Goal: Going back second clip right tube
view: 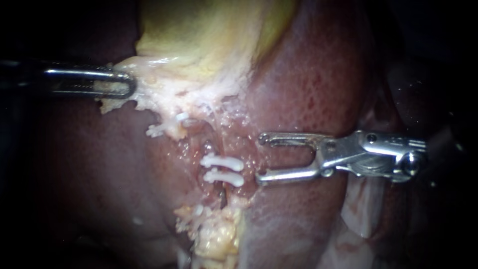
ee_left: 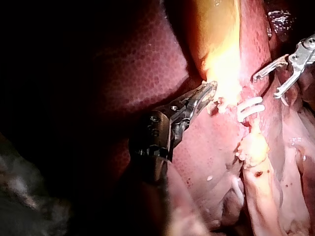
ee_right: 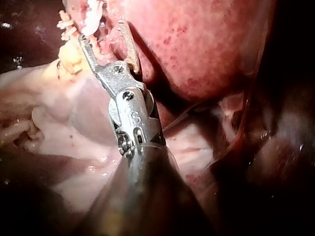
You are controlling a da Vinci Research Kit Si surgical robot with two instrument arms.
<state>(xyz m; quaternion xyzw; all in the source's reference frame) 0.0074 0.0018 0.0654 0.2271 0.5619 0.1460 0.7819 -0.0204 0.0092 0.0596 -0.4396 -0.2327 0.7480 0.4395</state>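
Two white clips [view: 222, 162] [view: 225, 178] sit one below the other across the right tube [view: 220, 195], near the middle of the endoscope view. Just right of them, my right instrument [view: 259, 158] holds its jaws wide open and empty, apart from the clips. In the right wrist view that instrument [ee_right: 101, 30] has a white clip [ee_right: 91, 17] just ahead of its open jaws. My left instrument [view: 127, 85] is shut on the pale edge of the gallbladder [view: 199, 40], high on the left. The left wrist view shows its jaws [ee_left: 211, 88] closed on that tissue, beside the clips [ee_left: 250, 107].
Dark red liver [view: 318, 74] lies behind and to the right of the tube. Another white clip [view: 155, 131] sits on tissue further left. Yellow fatty tissue [view: 214, 234] lies below the clips. My right instrument [ee_left: 267, 86] also shows in the left wrist view.
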